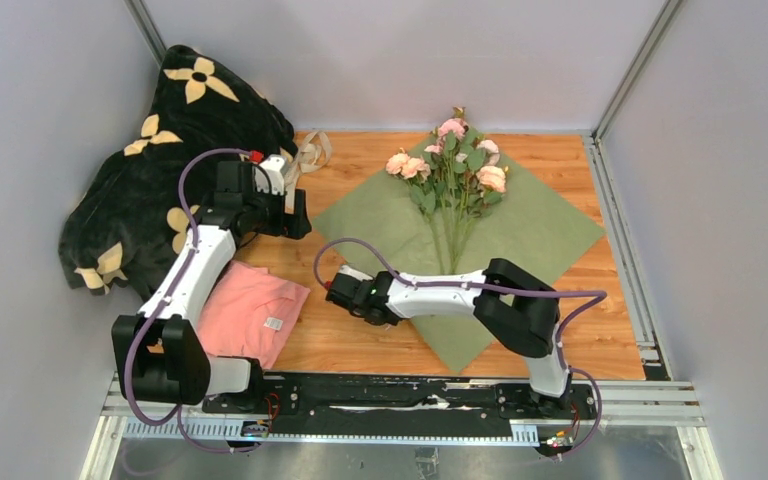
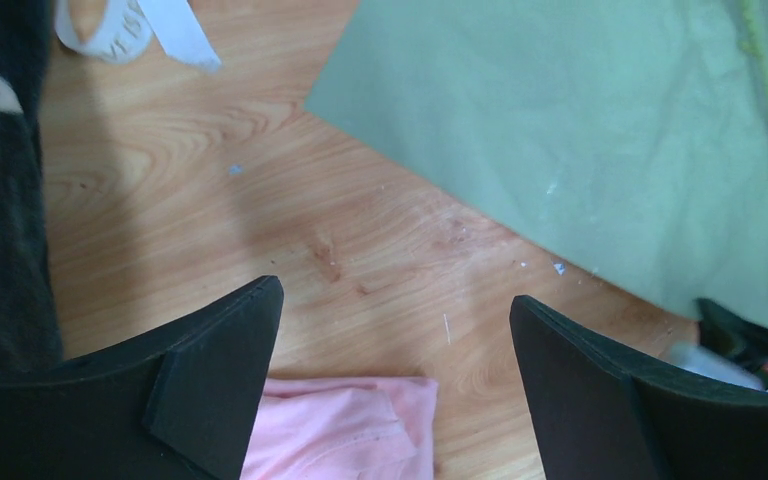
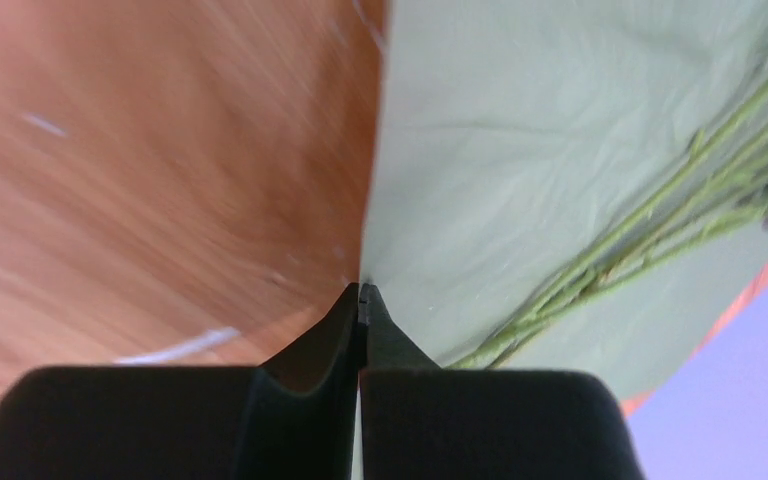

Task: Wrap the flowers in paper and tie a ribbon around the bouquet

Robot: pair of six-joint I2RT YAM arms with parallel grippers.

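Note:
The paper lies olive side up like a diamond on the wooden table, with the flowers on it, pink heads far, stems pointing near. My right gripper is shut on the paper's near-left edge, a pale sliver showing between its fingers. My left gripper hovers open over bare wood off the paper's left corner, holding nothing. The cream ribbon lies loose at the far left, next to the blanket.
A black blanket with cream flower prints is heaped at the far left. A small pink cloth with a white label lies near the left arm's base. Grey walls close in the table on three sides.

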